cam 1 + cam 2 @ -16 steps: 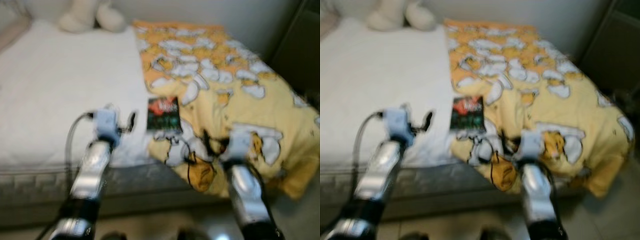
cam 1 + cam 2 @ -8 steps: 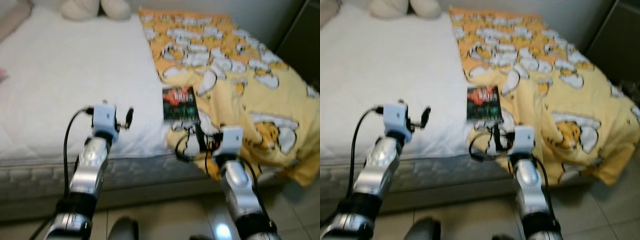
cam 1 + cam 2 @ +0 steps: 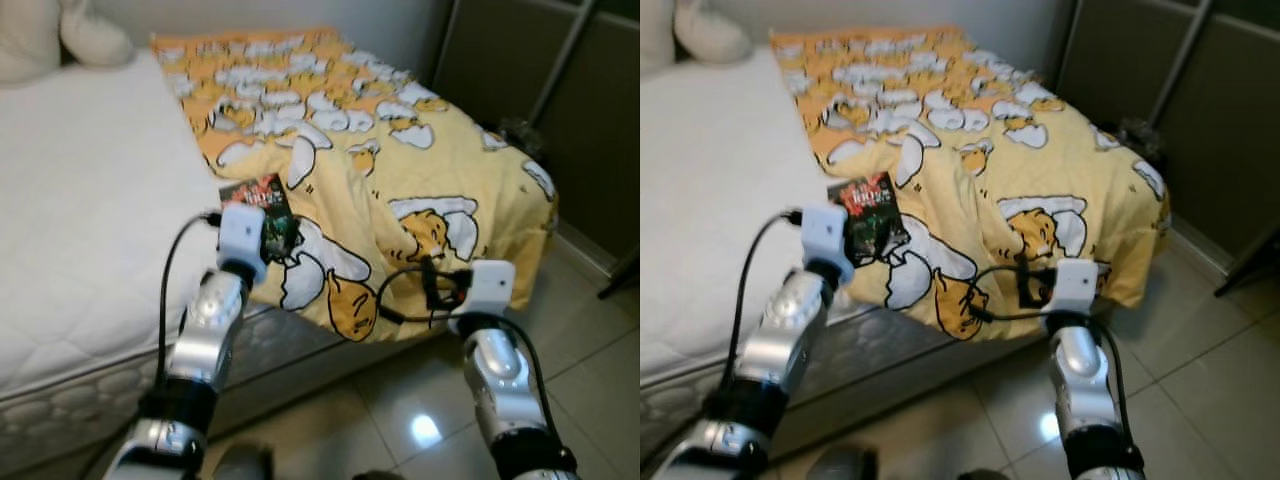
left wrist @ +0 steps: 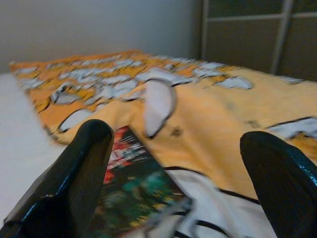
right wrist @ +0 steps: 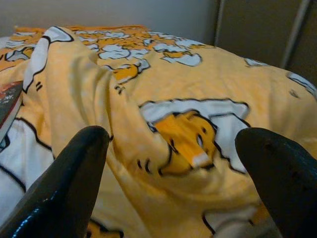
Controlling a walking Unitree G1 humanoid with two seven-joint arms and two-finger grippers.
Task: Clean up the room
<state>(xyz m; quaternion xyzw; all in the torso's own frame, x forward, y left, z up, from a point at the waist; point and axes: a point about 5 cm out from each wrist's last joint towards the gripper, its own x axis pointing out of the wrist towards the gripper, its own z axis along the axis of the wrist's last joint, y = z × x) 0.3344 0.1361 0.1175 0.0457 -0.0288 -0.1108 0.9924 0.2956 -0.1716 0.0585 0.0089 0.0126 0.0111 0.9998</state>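
Observation:
A book (image 3: 258, 195) with a dark red and green cover lies on the bed where the white mattress (image 3: 80, 200) meets a rumpled yellow cartoon-print blanket (image 3: 400, 170). My left gripper (image 3: 276, 236) hovers at the book's near edge and stands open. In the left wrist view the book (image 4: 133, 183) lies between the two spread black fingers (image 4: 74, 173). My right gripper (image 3: 432, 287) is open in front of the blanket's hanging edge. Its wrist view looks onto a fold of the blanket (image 5: 168, 114), with nothing between the fingers.
Dark sliding wardrobe doors (image 3: 520, 60) stand to the right of the bed. Glossy floor tiles (image 3: 400, 425) run along the bed's foot and side. A pale plush toy or pillow (image 3: 60, 35) rests at the far left of the mattress.
The whole view has swung to the right, so the camera moved. My left gripper now sits at the book's near edge instead of well left of it. Both grippers stay open.

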